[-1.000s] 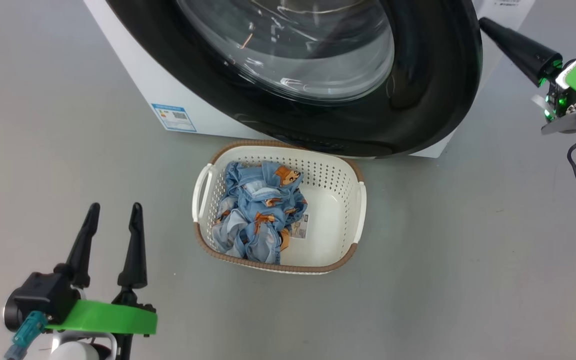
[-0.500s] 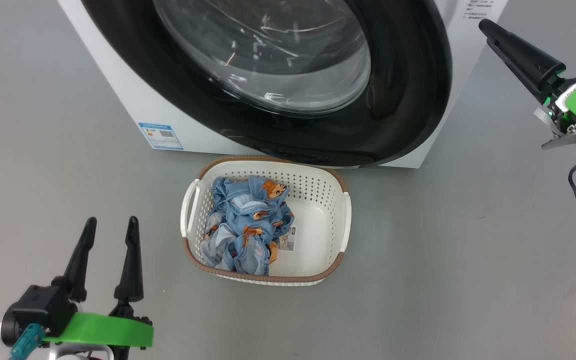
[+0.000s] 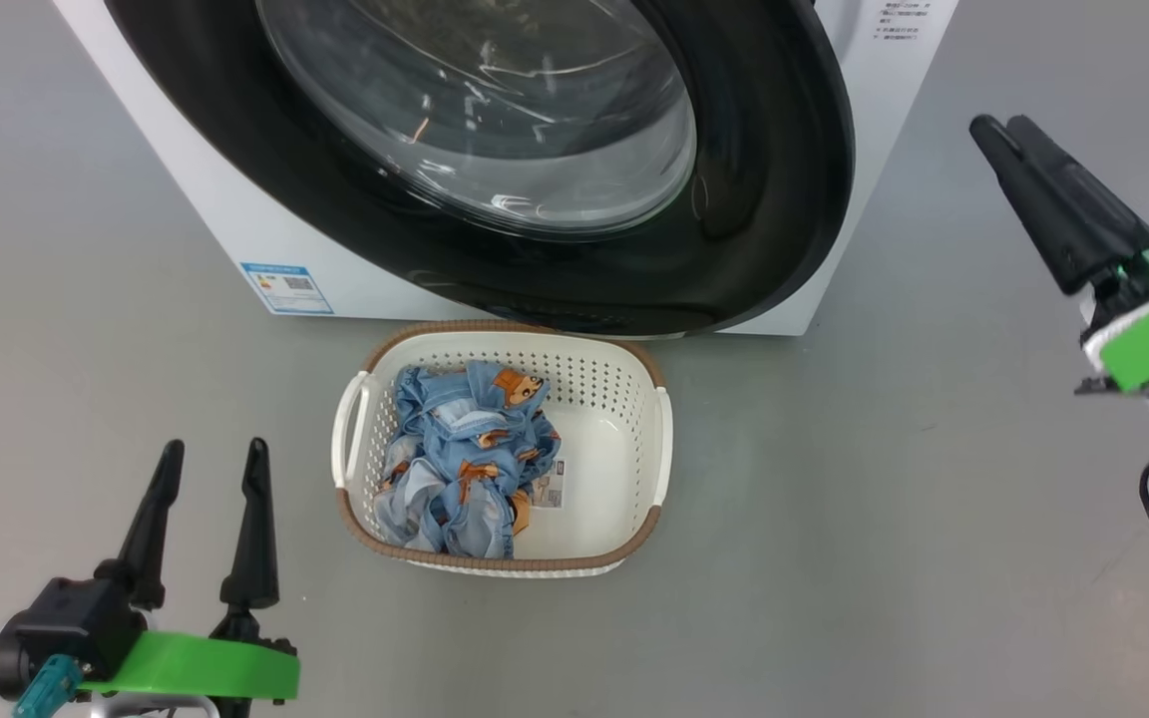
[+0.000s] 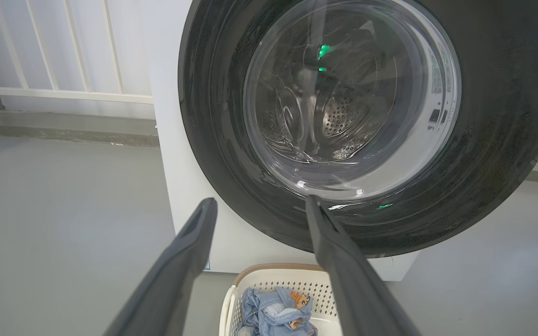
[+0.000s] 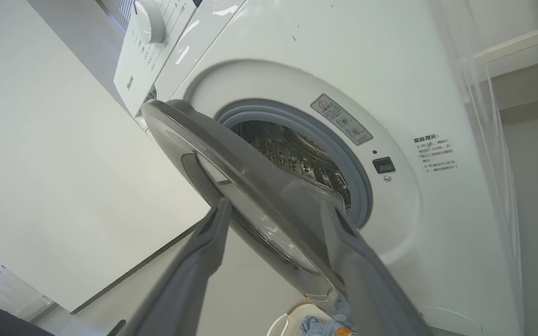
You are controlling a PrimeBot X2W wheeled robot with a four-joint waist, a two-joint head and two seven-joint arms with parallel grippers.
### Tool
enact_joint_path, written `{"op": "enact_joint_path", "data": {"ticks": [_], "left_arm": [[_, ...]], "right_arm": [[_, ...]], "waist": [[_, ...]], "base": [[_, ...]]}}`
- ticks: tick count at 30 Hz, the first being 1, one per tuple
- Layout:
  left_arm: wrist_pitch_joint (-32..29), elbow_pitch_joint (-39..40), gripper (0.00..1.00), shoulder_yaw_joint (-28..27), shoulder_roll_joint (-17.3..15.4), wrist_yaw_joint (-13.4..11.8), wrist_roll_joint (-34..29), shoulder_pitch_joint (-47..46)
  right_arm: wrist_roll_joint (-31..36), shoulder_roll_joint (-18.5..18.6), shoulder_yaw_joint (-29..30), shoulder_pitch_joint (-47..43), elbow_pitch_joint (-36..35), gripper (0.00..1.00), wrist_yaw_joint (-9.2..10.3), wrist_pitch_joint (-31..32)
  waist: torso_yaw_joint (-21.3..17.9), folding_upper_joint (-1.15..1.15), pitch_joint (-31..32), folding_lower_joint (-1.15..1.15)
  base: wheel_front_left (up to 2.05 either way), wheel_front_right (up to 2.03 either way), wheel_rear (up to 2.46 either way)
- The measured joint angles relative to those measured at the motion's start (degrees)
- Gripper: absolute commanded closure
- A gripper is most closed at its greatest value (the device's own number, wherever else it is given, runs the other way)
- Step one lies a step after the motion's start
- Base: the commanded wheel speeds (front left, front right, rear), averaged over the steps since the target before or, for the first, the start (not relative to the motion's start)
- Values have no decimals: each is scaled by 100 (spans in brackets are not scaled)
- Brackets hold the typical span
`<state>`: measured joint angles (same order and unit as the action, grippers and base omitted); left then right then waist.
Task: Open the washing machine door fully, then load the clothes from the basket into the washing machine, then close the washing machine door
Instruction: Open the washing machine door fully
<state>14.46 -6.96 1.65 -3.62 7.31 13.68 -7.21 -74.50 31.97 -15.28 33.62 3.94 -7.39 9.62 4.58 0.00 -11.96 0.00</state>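
Observation:
The washing machine [image 3: 884,110] stands at the top, and its door [image 3: 754,199], black-rimmed with a glass bowl, hangs partly open over the basket [image 3: 624,419]. In the basket's left half lie the clothes [image 3: 460,464], blue with orange bears. My left gripper [image 3: 213,451] is open and empty at the lower left, left of the basket. My right gripper [image 3: 995,125] is right of the door's edge and clear of it. In the right wrist view its fingers [image 5: 276,205] stand apart, with the door [image 5: 189,135] edge-on beyond them and the steel drum [image 5: 292,154] exposed.
Grey floor surrounds the machine and basket. A blue sticker [image 3: 285,287] is low on the machine's front. A white railing [image 4: 63,60] and a low ledge run behind the machine on its left. A control dial [image 5: 150,18] sits on the top panel.
My right gripper has opened and drawn back from the door's right edge. The head camera has shifted, so the machine and basket sit further left in its view. The left gripper kept its pose.

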Motion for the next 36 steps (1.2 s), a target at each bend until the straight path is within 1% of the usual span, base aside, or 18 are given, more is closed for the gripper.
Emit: {"op": "enact_joint_path", "data": {"ticks": [3, 6, 7, 10, 12, 14, 16, 20, 27, 31, 36], "left_arm": [[0, 7, 0, 0, -1, 0, 0, 0], [0, 19, 0, -2, -1, 0, 0, 3], [0, 19, 0, -2, -1, 0, 0, 3], [0, 40, 0, -11, -1, 0, 0, 12], [0, 47, 0, -26, -3, 0, 0, 18], [0, 60, 0, -38, -4, 0, 0, 26], [0, 89, 0, -67, -7, 0, 0, 71], [0, 99, 0, -92, -7, 0, -1, 116], [0, 97, 0, -81, -7, 0, -1, 116], [0, 94, 0, -36, -8, 0, -2, 116], [0, 83, 0, -22, -16, 0, -2, 117]], "right_arm": [[503, 185, -103, -298, -271, 0, 0, -542], [861, 282, -131, -649, -452, 0, -1, -1105], [861, 282, -131, -649, -452, 0, -1, -1105], [1161, 324, -152, -954, -577, 0, -1, -1621], [1450, 374, -136, -1167, -606, 0, -1, -1961], [1757, 370, -81, -1403, -578, 0, -1, -2161], [2030, 304, -2, -1625, -519, 0, -1, -2279], [2518, -10, 214, -1959, -381, 0, -1, -2386], [3360, -525, 494, -2221, -331, 0, -1, -2393], [3591, -668, 523, -2318, -324, 0, -1, -2393], [3675, -695, 576, -2318, -325, 0, -1, -2393]], "waist": [[-17, 0, -10, 0], [-26, 0, -14, 0], [-26, 0, -14, 0], [-38, 0, -13, 0], [-47, 0, -12, 0], [-58, 0, -3, 0], [-80, 0, -2, 0], [-133, 0, -9, 0], [-193, 0, 37, 0], [-178, 0, 69, 0], [-147, 0, 110, 0]], "base": [[0, 0, 0], [0, 0, 0], [0, 0, 0], [0, 0, 0], [0, 0, 0], [0, 0, 0], [0, 0, 0], [0, 0, 0], [0, 0, 0], [0, 0, 0], [0, 0, 0]]}}
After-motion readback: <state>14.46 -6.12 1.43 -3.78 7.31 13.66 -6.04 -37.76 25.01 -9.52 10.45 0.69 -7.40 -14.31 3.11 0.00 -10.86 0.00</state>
